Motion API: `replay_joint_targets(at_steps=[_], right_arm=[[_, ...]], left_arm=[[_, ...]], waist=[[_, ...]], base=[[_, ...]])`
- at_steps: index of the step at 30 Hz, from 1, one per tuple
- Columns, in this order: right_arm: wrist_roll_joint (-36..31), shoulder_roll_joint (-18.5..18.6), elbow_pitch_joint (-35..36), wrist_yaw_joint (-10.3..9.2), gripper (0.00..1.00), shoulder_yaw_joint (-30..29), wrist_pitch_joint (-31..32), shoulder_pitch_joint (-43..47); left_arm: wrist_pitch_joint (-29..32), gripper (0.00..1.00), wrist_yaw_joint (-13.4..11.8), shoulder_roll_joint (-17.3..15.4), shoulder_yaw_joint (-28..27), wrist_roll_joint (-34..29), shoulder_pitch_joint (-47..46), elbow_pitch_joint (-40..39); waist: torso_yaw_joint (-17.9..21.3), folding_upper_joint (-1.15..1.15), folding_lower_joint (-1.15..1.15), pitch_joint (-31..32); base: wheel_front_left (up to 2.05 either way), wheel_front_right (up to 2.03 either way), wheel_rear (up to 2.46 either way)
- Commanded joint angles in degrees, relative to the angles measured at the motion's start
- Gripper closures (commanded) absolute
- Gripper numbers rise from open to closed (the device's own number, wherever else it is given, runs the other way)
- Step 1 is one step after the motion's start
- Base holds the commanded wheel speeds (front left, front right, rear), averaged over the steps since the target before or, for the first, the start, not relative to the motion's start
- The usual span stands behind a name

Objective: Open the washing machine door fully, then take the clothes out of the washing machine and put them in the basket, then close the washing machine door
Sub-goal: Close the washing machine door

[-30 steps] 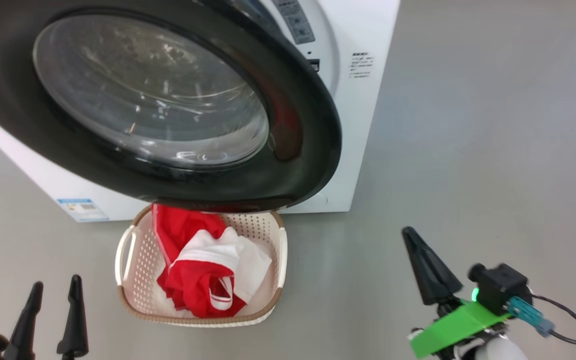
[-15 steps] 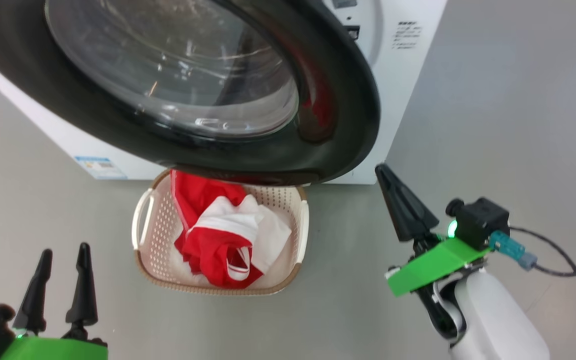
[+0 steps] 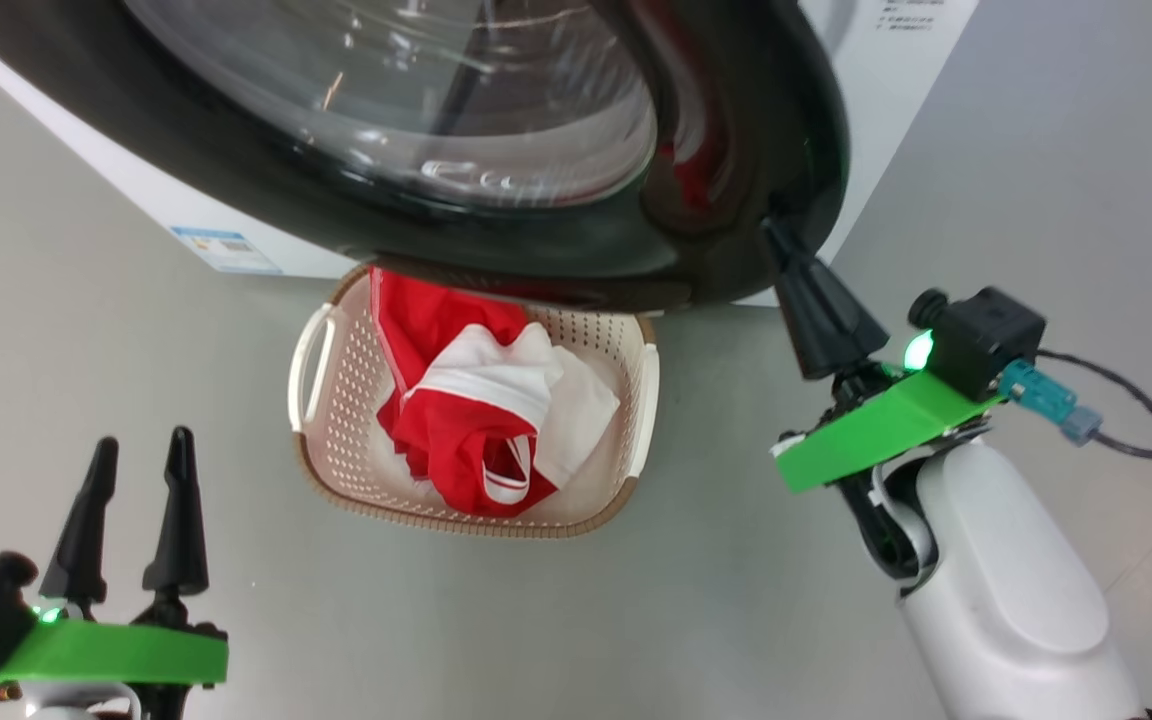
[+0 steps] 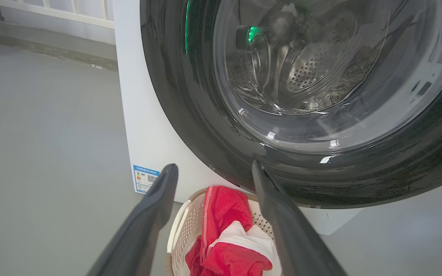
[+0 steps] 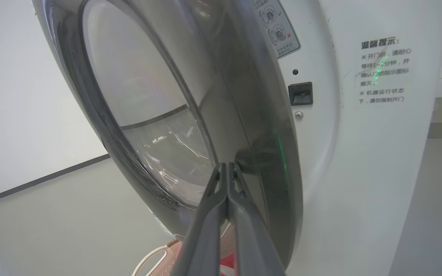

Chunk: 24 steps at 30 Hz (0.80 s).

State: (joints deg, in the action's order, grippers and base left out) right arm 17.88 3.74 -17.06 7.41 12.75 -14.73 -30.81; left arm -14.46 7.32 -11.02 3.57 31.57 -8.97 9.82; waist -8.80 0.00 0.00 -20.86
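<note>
Lower left: left hand, fingers spread wide, holding nothing, parked clear over the floor.

Centre: basket on the floor just below the washing machine door, red-and-white clothes inside. Probably set there for a short drop.

Right: right hand, fingers pressed together and empty, tip at the door's edge; contact unclear. Likely a blunt pusher for closing against the washing machine.
</note>
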Motion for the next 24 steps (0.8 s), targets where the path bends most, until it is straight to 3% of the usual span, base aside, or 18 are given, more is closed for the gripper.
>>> replay_joint_targets(at_steps=[1, 24], right_arm=[[0.19, -0.86, 1.28, 0.08, 1.00, 0.60, -0.27, -1.00], [-0.35, -0.86, 3.59, 0.08, 1.00, -6.18, -0.27, -14.64]], left_arm=[[-0.53, 0.00, 0.17, -2.16, -1.96, 0.43, -1.63, -1.08], [-0.53, 0.00, 0.17, -4.62, 2.00, 2.66, -8.48, -2.23]], waist=[[-0.56, 0.00, 0.00, -0.94], [-2.06, 0.00, 0.00, -10.94]], base=[[0.00, 0.00, 0.00], [0.00, 0.00, 0.00]])
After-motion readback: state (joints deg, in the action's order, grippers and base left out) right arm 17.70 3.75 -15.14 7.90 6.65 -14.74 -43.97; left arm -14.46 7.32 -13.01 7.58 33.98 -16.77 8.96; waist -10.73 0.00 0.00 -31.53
